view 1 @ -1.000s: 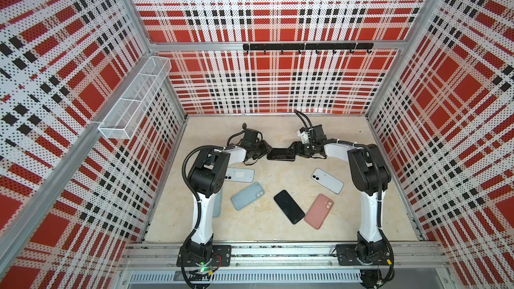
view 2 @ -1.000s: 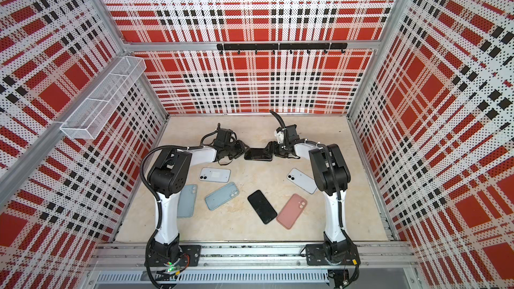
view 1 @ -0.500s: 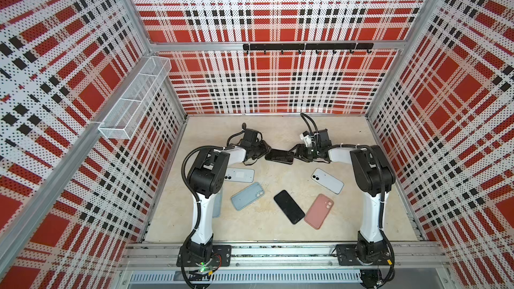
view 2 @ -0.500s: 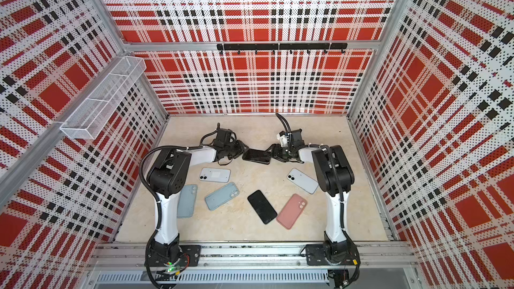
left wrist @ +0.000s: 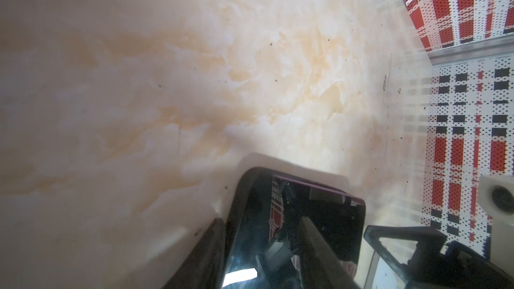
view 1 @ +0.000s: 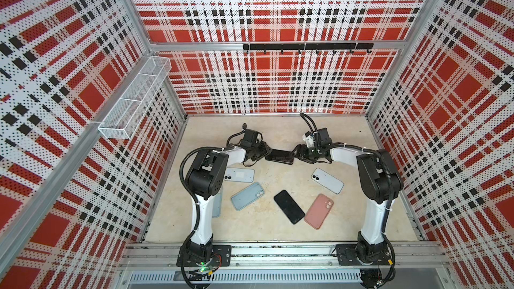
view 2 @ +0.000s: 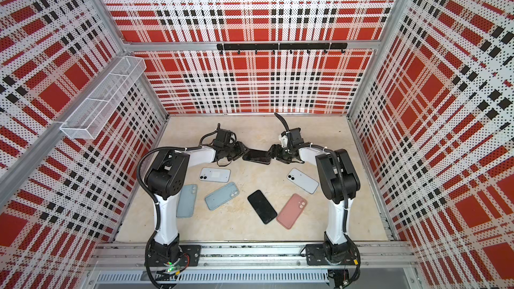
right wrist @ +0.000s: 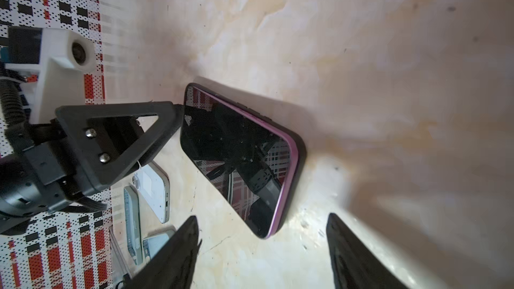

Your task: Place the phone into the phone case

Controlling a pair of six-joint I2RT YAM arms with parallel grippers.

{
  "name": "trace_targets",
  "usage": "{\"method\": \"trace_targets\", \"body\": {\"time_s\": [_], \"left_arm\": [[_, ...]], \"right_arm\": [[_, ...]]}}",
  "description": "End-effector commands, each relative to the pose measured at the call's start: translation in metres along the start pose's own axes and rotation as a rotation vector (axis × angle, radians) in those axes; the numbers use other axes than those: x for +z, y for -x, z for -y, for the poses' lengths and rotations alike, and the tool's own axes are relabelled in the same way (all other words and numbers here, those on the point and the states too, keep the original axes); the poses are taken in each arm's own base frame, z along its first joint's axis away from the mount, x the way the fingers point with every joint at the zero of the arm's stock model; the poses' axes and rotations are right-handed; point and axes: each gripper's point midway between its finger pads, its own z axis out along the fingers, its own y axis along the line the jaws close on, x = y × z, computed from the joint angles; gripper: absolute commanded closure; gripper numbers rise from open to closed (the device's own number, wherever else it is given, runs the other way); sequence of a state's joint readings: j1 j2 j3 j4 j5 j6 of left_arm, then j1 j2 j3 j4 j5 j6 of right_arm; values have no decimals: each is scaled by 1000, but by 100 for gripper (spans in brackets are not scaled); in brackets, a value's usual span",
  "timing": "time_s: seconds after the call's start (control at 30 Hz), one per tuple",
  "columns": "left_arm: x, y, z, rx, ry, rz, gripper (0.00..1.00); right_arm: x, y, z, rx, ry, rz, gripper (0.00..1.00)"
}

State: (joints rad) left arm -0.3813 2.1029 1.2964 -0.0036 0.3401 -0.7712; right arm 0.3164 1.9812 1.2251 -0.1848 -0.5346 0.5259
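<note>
Phone (right wrist: 236, 157) may pop from phone case (right wrist: 301, 148) rim if nudged. Right gripper (right wrist: 262, 216) gapes empty; left gripper (view 1: 265, 151) hold unclear.

Dark phone (left wrist: 292, 232) cut off by the edge in left wrist view, tabletop (left wrist: 83, 107) blurred close to that camera, pale blue case (view 1: 217, 204) mostly hidden behind left arm (view 1: 204, 187) in a top view, hold of left gripper (view 1: 264, 153) too small to tell in both top views.

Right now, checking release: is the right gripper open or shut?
Open: the right gripper shows fingers wide apart, not clamping the phone.
</note>
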Motion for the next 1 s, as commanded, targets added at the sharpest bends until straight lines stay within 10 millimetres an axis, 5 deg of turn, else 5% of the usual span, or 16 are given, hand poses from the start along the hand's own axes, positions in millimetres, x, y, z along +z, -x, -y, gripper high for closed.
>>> {"method": "trace_targets", "body": {"time_s": [0.0,0.33,0.63,0.97], "left_arm": [[4,-38,-16,-22,64,-123,53],[6,-51,-3,-14,31,-166,53],[9,-66,0,-39,6,-196,53],[6,-63,-15,-62,22,-182,53]], "right_arm": [[11,-8,-10,10,58,-19,27],[30,-10,-17,19,143,-52,27],[8,8,-69,-121,352,-11,29],[-19,30,-65,-108,377,135,36]]}}
